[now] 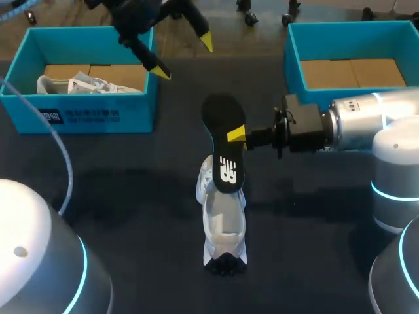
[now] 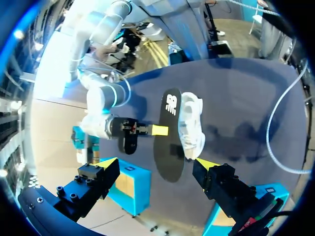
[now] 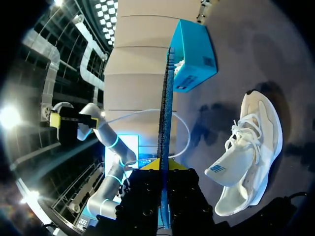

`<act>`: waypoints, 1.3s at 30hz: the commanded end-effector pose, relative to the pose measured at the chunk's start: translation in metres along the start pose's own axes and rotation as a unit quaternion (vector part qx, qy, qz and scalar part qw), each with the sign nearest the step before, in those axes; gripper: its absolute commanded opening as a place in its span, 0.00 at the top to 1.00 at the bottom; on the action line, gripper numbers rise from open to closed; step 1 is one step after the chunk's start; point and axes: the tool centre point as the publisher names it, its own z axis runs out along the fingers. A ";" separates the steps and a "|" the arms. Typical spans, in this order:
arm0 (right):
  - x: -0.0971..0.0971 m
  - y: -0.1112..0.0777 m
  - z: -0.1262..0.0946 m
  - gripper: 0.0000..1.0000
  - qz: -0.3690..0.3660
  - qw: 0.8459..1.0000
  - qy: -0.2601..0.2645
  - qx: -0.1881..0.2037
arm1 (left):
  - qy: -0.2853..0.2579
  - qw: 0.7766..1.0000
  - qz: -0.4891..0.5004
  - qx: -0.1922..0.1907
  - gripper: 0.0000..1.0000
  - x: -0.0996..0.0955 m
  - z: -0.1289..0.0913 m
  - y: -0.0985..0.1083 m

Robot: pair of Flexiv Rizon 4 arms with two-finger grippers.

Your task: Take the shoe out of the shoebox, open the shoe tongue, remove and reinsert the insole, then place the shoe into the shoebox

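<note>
Dark tabletop (image 1: 131, 196) carries the white shoe (image 1: 224, 222) at its middle, long axis running away from the robot. The black insole (image 1: 226, 140) hangs over the shoe's far end on nearly the same line, pinched at mid-length by the right fingers (image 1: 236, 135) reaching in from the side. The left fingers (image 1: 206, 42) hover spread and empty, well apart by the left shoebox (image 1: 78, 118), so feeding the insole lengthwise into the shoe looks like the right arm's job.

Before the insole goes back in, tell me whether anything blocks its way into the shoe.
Nothing visible does. The insole, clamped in the right jaws, hangs right over the shoe, its tongue pulled open; the left jaws are far off near the shoebox.
</note>
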 end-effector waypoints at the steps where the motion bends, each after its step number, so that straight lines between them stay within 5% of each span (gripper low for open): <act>1: 0.000 0.000 0.001 1.00 0.000 1.000 -0.001 -0.001 | -0.115 0.993 0.001 -0.004 0.00 0.011 0.001 -0.003; 11: 0.000 0.000 0.001 1.00 0.000 1.000 -0.001 -0.001 | -0.207 0.977 0.012 0.055 0.00 0.028 0.023 -0.005; 27: 0.000 0.000 0.001 1.00 0.000 1.000 -0.001 -0.001 | -0.220 0.974 0.027 0.039 0.00 0.033 0.034 -0.013; 39: 0.000 0.000 0.001 1.00 0.000 1.000 -0.001 -0.001 | -0.228 0.973 -0.024 -0.030 0.00 0.062 0.066 -0.003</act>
